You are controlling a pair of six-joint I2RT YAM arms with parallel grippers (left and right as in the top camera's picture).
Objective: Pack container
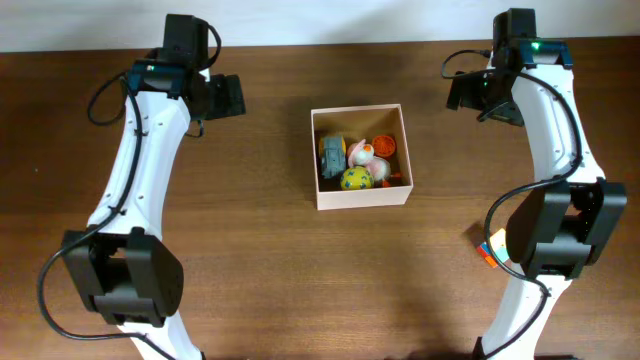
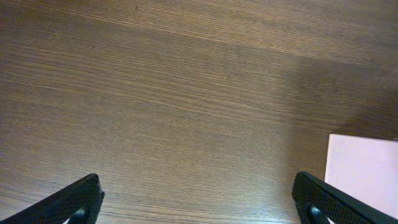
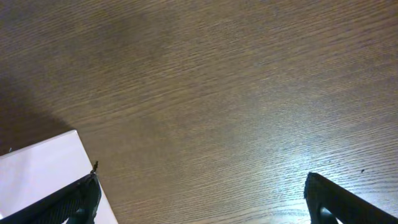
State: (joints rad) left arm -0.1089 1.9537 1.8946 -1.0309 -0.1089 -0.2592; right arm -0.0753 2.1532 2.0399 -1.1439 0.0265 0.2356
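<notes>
The container point(image 1: 361, 198) is a square white-walled box at the middle of the table, holding several small toys: a yellow-green ball point(image 1: 356, 179), a grey-blue toy point(image 1: 332, 155) and orange-and-white pieces point(image 1: 383, 150). My left gripper point(image 1: 226, 96) hangs open and empty over bare wood, far left of the box; a corner of the container's wall shows at the right edge of the left wrist view point(image 2: 364, 171). My right gripper point(image 1: 468, 92) hangs open and empty to the right of the box; the container's wall shows at lower left in the right wrist view point(image 3: 37, 180).
A small orange and blue item point(image 1: 491, 250) lies on the table by the right arm's base. The dark wooden table point(image 1: 300, 280) runs around the box on all sides.
</notes>
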